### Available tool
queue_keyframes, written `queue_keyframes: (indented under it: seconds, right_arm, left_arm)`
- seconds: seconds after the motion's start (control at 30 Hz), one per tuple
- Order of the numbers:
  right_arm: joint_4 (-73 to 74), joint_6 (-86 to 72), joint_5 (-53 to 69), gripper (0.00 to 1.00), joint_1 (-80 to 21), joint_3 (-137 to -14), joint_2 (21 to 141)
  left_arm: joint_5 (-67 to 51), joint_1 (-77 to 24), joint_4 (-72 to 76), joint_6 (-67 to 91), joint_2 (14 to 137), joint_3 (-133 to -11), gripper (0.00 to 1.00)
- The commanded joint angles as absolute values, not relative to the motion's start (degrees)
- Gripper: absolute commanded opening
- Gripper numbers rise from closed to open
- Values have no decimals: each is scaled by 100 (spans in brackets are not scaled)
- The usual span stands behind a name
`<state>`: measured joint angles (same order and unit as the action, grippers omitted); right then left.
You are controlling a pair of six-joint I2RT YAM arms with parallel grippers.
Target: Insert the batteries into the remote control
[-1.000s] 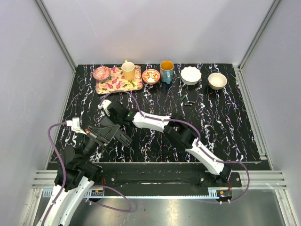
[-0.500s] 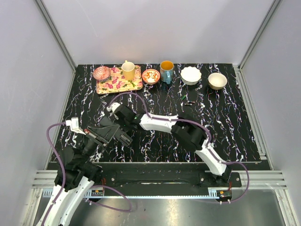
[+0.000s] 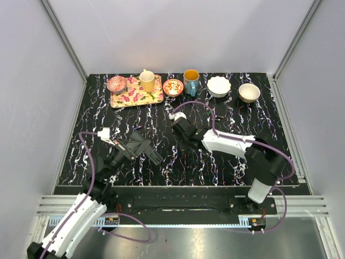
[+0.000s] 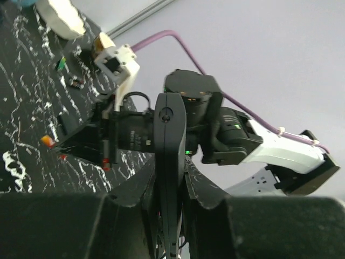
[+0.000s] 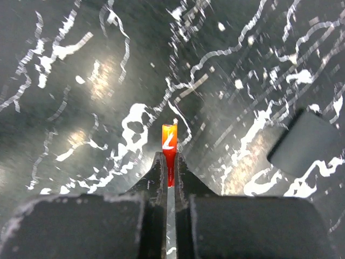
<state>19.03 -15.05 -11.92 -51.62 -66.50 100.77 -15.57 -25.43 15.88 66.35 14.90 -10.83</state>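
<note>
My left gripper (image 3: 143, 152) is shut on the remote control (image 4: 170, 162), a slim black bar held edge-on between the jaws and raised above the table. My right gripper (image 3: 178, 124) hovers to the right of it, apart, and is shut on an orange-red battery (image 5: 169, 141) whose tip sticks out past the fingertips. This gripper and its battery (image 4: 47, 141) also show in the left wrist view. Two more small batteries (image 3: 214, 115) lie on the black marbled table (image 3: 259, 140) further back right.
Along the back edge stand a floral tray (image 3: 129, 97) with a pink bowl (image 3: 116, 83) and a yellow cup (image 3: 146, 81), a red patterned bowl (image 3: 173, 87), a blue mug (image 3: 191, 81), a white bowl (image 3: 219, 86) and a beige bowl (image 3: 249, 92). A dark blurred block (image 5: 307, 143) lies right of the battery.
My right gripper has drawn back to the right, away from the left gripper, with the battery in it. My left gripper has shifted right and back with the remote.
</note>
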Motion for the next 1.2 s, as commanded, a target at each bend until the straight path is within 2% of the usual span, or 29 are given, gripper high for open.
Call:
queue_keyframes:
  seconds: [0.0, 0.2, 0.37, 0.87, 1.17]
  right_arm:
    - [1811, -1757, -1582, 0, -5186, -6154, 9668]
    - [1609, -1881, -1573, 0, -5159, -5959, 9738]
    - [1503, -1872, -1521, 0, -5080, -6047, 9931]
    - [1652, -1617, -1485, 0, -4755, -6485, 10019]
    - [1898, -2863, -1485, 0, -4404, -7048, 10371]
  left_arm:
    - [-2020, -2522, 3467, 6908, 2125, -862, 0]
    - [-2565, -2540, 5034, 7040, 3286, -765, 0]
    - [-2812, -2540, 5300, 6970, 3586, -738, 0]
    - [-2514, -2531, 4158, 6653, 3112, -747, 0]
    - [-2285, -2540, 3350, 6469, 2725, -835, 0]
